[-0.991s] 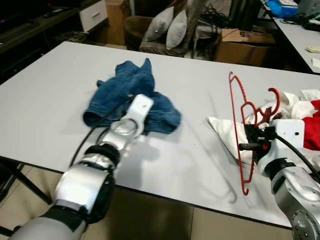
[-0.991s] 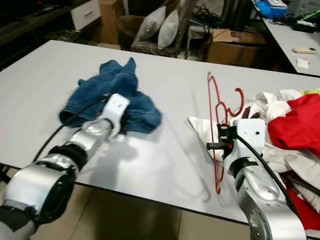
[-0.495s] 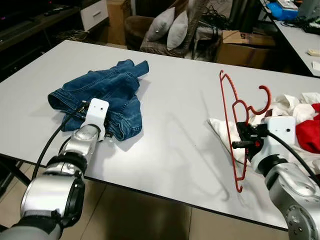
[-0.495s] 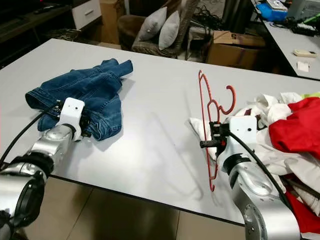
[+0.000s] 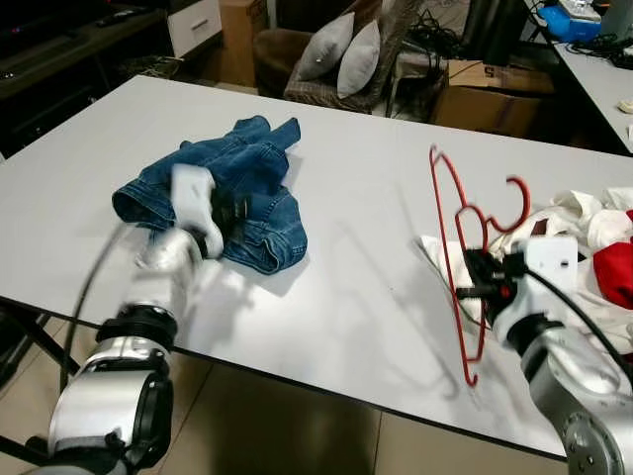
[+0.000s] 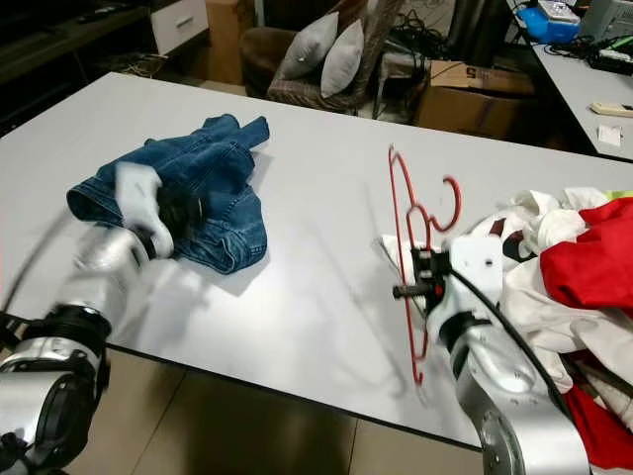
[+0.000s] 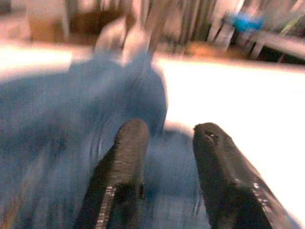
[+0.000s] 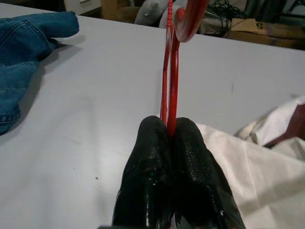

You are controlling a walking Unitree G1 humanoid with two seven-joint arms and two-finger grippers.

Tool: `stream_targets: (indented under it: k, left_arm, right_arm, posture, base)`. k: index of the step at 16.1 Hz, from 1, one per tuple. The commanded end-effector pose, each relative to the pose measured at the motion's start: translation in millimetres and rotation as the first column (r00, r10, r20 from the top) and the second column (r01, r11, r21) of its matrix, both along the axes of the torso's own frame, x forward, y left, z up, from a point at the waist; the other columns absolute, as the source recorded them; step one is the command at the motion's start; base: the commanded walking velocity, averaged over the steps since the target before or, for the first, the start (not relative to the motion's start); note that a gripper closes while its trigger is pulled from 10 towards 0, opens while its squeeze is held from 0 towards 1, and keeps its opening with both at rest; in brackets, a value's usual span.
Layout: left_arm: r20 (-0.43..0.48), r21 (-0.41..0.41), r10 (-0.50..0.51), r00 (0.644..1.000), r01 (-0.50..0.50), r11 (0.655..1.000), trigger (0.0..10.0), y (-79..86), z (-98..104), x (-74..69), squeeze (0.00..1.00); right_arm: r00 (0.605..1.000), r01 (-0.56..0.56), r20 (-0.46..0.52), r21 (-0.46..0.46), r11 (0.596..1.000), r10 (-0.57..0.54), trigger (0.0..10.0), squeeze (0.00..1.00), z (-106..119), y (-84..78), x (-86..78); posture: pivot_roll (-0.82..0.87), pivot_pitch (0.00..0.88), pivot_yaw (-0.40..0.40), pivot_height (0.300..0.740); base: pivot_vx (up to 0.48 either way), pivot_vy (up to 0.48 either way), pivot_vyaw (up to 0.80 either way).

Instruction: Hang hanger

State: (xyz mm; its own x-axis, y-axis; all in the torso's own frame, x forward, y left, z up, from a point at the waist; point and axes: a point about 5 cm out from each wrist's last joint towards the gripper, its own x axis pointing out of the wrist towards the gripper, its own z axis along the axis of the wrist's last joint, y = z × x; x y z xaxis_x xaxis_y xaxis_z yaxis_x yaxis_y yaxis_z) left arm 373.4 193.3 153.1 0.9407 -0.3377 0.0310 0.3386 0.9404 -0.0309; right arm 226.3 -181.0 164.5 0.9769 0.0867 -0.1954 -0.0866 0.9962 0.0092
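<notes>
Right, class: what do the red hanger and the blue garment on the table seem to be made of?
Red hanger: probably plastic, a thin moulded frame with a slight gloss, held upright in the right hand. Blue garment: looks like denim, matte, with stitched seams and faded creases; the left hand is over it.

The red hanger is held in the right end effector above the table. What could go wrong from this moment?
1. The right end effector pinches only two thin bars of the red hanger, so it might twist or slip.
2. Its lower end hangs near the white cloth and could snag it.
3. The left end effector is open over the blue jeans, blurred by motion; it may close on a poor fold.
</notes>
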Motion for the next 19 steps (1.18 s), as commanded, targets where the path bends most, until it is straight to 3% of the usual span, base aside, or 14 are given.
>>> stream_targets:
  k: [1,2,3,4,6,7,8,9,10,11,13,15,19]
  left_arm:
    - [0.097,-0.018,-0.018,0.995,0.02,1.0,10.0,2.8,21,-5.3,1.0]
    - [0.206,0.005,-0.002,0.978,0.001,1.0,10.0,5.0,42,-11.9,1.0]
    - [0.226,0.004,0.001,0.974,-0.002,1.0,10.0,3.8,48,-15.0,0.91]
    - [0.248,0.018,-0.011,0.969,0.006,1.0,10.0,-1.1,57,-22.9,0.23]
    - [0.209,0.062,-0.033,0.977,0.02,0.998,10.0,-17.1,57,-43.7,0.26]
    - [0.156,0.01,0.0,0.988,-0.002,1.0,10.0,-27.4,50,-58.8,0.61]
    - [0.083,-0.052,0.056,0.995,-0.052,0.997,10.0,-32.6,37,-68.3,0.64]
    - [0.036,-0.033,0.132,0.991,-0.13,0.991,10.0,-34.8,25,-75.0,0.51]
    - [0.015,0.006,0.162,0.987,-0.162,0.987,10.0,-36.0,19,-78.8,0.2]
    - [0.03,0.051,0.126,0.992,-0.128,0.99,10.0,-40.1,15,-86.0,0.0]
    - [0.039,0.057,0.052,0.998,-0.054,0.997,10.0,-42.9,18,-100.1,0.0]
    - [0.039,0.081,0.051,0.998,-0.054,0.995,10.0,-43.7,24,-101.7,0.0]
    - [0.028,0.067,0.084,0.996,-0.086,0.994,10.0,-49.3,21,-101.3,0.0]
  right_arm:
    - [1.0,0.011,0.026,0.0,1.0,-0.011,10.0,0.0,4,-2.1,-1.8]
    - [0.999,-0.001,0.035,-0.002,1.0,0.001,10.0,0.0,5,-1.3,-1.5]
    - [0.999,-0.012,0.042,-0.003,1.0,0.012,10.0,0.0,7,-0.4,-1.2]
    - [0.998,-0.037,0.056,-0.013,0.999,0.038,10.0,0.0,11,2.3,-0.5]
    - [0.993,-0.063,0.098,-0.039,0.997,0.067,10.0,0.0,22,6.9,2.4]
    - [0.986,-0.086,0.138,-0.078,0.993,0.096,10.0,0.0,30,9.4,3.6]
    - [0.976,-0.101,0.169,-0.195,0.976,0.134,10.0,0.0,35,10.1,2.5]
    - [0.977,-0.097,0.166,-0.201,0.975,0.132,10.0,0.0,32,10.0,-0.3]
    - [0.981,-0.085,0.158,-0.172,0.981,0.112,10.0,0.0,29,9.0,-1.8]
    - [0.986,-0.074,0.14,-0.148,0.986,0.095,10.0,0.0,22,8.3,-4.9]
    - [0.991,-0.087,0.098,-0.085,0.993,0.095,10.0,0.0,14,13.1,-10.8]
    - [0.988,-0.084,0.125,-0.047,0.995,0.089,10.0,0.0,19,17.0,-11.5]
    - [0.987,-0.022,0.159,-0.089,0.996,0.036,10.0,0.0,23,9.1,-14.8]
  posture:
    - [-0.09,0.0,0.029,0.74]
    - [-0.09,0.0,0.03,0.74]
    - [-0.08,0.0,0.031,0.74]
    - [-0.06,0.0,0.03,0.74]
    - [-0.04,0.0,0.021,0.74]
    - [-0.02,0.0,0.008,0.74]
    - [-0.01,0.0,0.002,0.74]
    - [0.0,0.0,-0.005,0.74]
    - [0.01,0.0,-0.008,0.74]
    - [0.01,0.0,-0.013,0.74]
    - [0.02,0.0,-0.015,0.74]
    - [0.01,0.0,-0.004,0.74]
    - [-0.02,0.0,-0.002,0.74]
  base:
    - [0.0,0.0,0.0]
    - [0.0,0.0,0.0]
    - [0.0,0.0,0.0]
    - [0.0,0.0,-0.48]
    - [0.0,0.0,-0.8]
    - [0.0,0.0,0.0]
    - [0.0,0.0,0.0]
    - [0.0,0.0,0.0]
    - [0.0,0.0,0.0]
    - [0.0,0.0,-0.8]
    - [0.0,0.0,-0.8]
    - [0.0,0.0,-0.8]
    - [0.0,0.0,-0.8]
